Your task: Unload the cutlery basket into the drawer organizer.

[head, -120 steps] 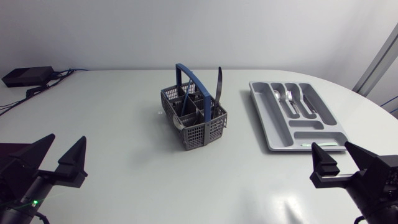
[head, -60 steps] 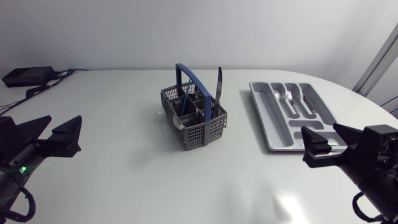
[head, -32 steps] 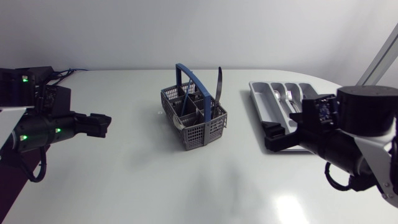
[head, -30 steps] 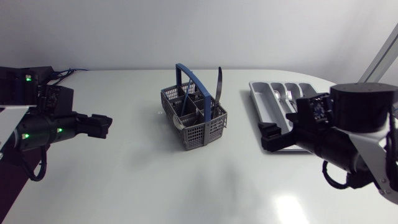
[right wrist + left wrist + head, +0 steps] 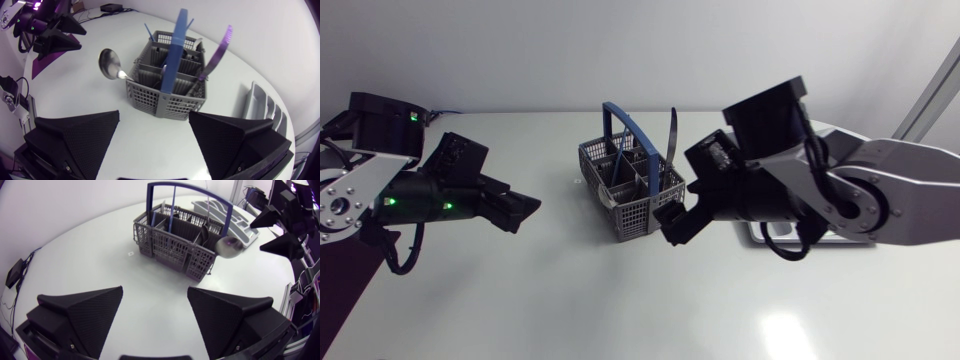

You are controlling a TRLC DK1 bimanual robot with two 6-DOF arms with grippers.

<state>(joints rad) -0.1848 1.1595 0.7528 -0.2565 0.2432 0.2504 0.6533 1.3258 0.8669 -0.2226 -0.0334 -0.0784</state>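
Note:
The grey cutlery basket [image 5: 632, 187] with a blue handle stands mid-table. A knife [image 5: 672, 135] leans out of it, and a spoon [image 5: 108, 64] pokes from its side. My right gripper [image 5: 682, 208] hangs open just to the basket's right, with the basket [image 5: 167, 90] ahead of its fingers [image 5: 80, 137]. My left gripper [image 5: 523, 213] is open to the left of the basket [image 5: 175, 240], well short of it. The grey drawer organizer [image 5: 261, 107] lies beside the basket on the right. In the head view my right arm hides most of it.
Bare white table lies between my left gripper and the basket and along the front edge. A small white mark [image 5: 130, 253] sits on the table by the basket. My right gripper's fingers [image 5: 280, 242] show beyond the basket in the left wrist view.
Both arms have swung inward toward the basket. The right arm now covers the organizer in the head view. Both grippers stay open.

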